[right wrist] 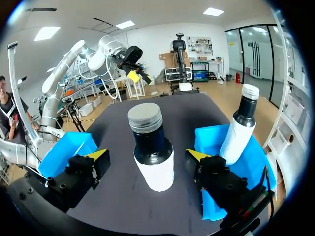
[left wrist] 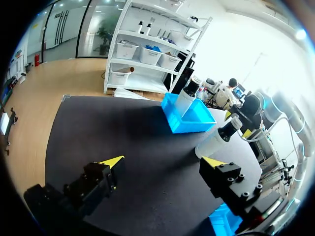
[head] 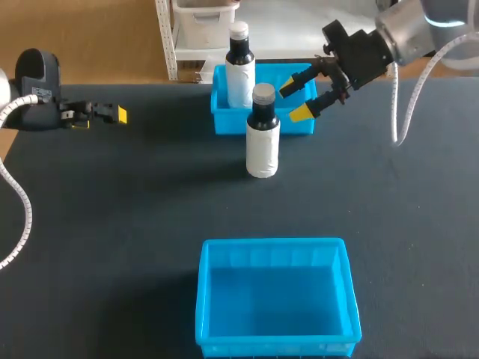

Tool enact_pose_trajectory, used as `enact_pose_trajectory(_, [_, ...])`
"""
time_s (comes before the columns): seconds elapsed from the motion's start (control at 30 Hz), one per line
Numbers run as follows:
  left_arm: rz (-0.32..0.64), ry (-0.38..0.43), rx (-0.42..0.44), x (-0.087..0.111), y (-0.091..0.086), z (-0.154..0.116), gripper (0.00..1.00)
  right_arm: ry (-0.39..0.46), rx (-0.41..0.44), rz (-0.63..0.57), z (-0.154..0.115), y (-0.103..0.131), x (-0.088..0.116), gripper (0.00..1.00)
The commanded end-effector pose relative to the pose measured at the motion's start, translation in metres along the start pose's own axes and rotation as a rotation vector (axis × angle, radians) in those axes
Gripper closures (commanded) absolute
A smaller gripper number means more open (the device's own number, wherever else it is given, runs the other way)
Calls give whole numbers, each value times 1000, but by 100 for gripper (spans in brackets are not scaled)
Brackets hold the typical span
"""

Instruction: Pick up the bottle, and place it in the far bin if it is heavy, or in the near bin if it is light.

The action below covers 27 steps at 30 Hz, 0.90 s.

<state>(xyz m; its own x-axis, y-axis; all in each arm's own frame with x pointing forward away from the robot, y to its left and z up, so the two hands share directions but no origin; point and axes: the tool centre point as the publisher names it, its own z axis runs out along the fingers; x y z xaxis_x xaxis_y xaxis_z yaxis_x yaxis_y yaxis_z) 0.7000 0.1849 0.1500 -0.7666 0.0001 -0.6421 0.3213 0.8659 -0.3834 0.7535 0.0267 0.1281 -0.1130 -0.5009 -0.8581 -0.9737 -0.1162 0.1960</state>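
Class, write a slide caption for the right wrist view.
Open right gripper faces an upright bottle on the table; a second bottle stands in the blue bin.

The right arm point(head: 408, 34) is showing a rounded silver-grey link banded by a pale blue ring, and it is ending in a blocky black wrist. The right gripper point(head: 294, 99) is carrying two slim black fingers capped in bright yellow. A white ribbed cable point(head: 398, 112) is hanging in a loop beside that arm. The left arm point(head: 36, 78) is presenting a rounded black housing with a small pale label, and a second ribbed cable point(head: 22, 202) is hanging from it. The left gripper point(left wrist: 162, 162) is showing angular black fingers point(left wrist: 229, 179) with round screw holes and pointed yellow tips.
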Motion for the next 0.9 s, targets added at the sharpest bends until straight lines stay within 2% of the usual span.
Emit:
enact_pose_trajectory(0.03, [0, 0, 0, 0, 0, 0, 0, -6, 185, -1, 11, 6, -3, 0])
enact_pose_trajectory(0.37, [0, 0, 0, 0, 0, 0, 0, -10, 130, -17, 34, 4, -13, 0])
enact_pose_trajectory(0.9, [0, 0, 0, 0, 0, 0, 0, -17, 113, -3, 53, 1, -19, 0])
